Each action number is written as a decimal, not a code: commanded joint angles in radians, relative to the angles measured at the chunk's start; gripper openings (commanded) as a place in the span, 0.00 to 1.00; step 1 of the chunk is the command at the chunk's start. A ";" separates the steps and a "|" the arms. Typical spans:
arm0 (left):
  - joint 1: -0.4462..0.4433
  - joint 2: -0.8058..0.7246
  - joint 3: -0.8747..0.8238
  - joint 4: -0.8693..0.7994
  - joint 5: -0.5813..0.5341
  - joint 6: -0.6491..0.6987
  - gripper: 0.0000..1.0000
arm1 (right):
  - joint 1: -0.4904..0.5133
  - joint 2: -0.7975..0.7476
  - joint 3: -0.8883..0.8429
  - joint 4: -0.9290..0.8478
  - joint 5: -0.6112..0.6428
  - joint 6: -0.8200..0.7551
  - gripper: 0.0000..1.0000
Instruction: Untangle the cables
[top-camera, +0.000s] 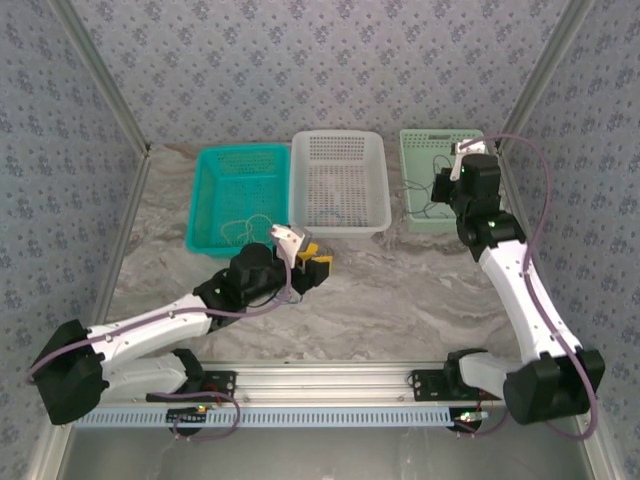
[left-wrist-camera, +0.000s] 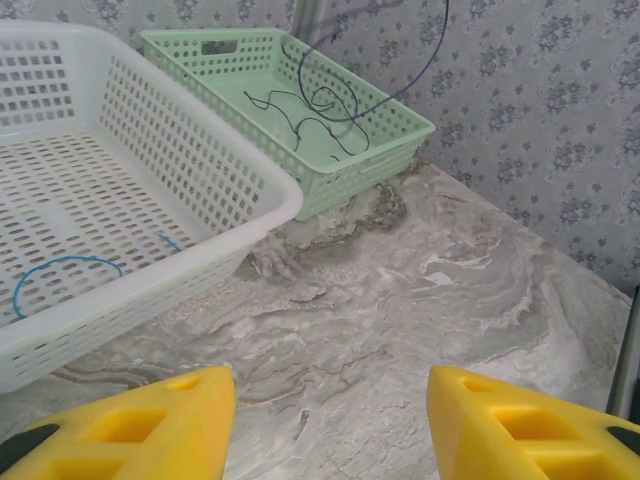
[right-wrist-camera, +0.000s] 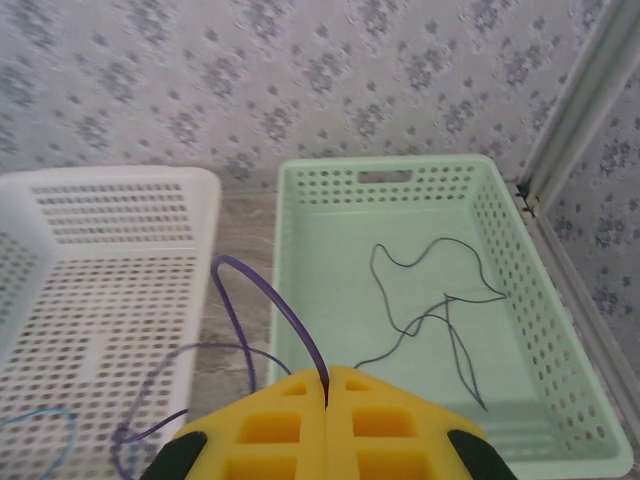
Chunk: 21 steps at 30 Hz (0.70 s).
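Observation:
My right gripper is shut on a dark purple cable pinched between its yellow fingers, above the near-left corner of the green basket. That cable arcs left and trails down toward the white basket. A thin black cable lies loose inside the green basket. A blue cable lies in the white basket. A pale cream cable sits in the teal basket. My left gripper is open over bare marble, in front of the white basket, with nothing between its fingers.
Three baskets stand in a row at the back: teal, white, green. Patterned walls close in the back and both sides. The marble tabletop lies in front of the baskets. A metal post runs beside the green basket.

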<state>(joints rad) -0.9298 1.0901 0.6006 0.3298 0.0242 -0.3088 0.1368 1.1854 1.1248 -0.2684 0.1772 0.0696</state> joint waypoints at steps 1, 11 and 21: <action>-0.004 -0.045 -0.011 -0.017 -0.040 -0.003 0.54 | -0.044 0.053 0.047 0.104 -0.049 -0.053 0.00; -0.003 -0.155 -0.066 -0.083 -0.169 -0.015 0.60 | -0.164 0.243 0.110 0.165 -0.160 -0.069 0.00; 0.013 -0.208 -0.084 -0.220 -0.303 -0.094 0.76 | -0.207 0.531 0.310 -0.137 -0.194 -0.036 0.19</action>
<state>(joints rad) -0.9272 0.8974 0.5137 0.1677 -0.2199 -0.3664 -0.0654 1.6733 1.3861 -0.2638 0.0200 0.0242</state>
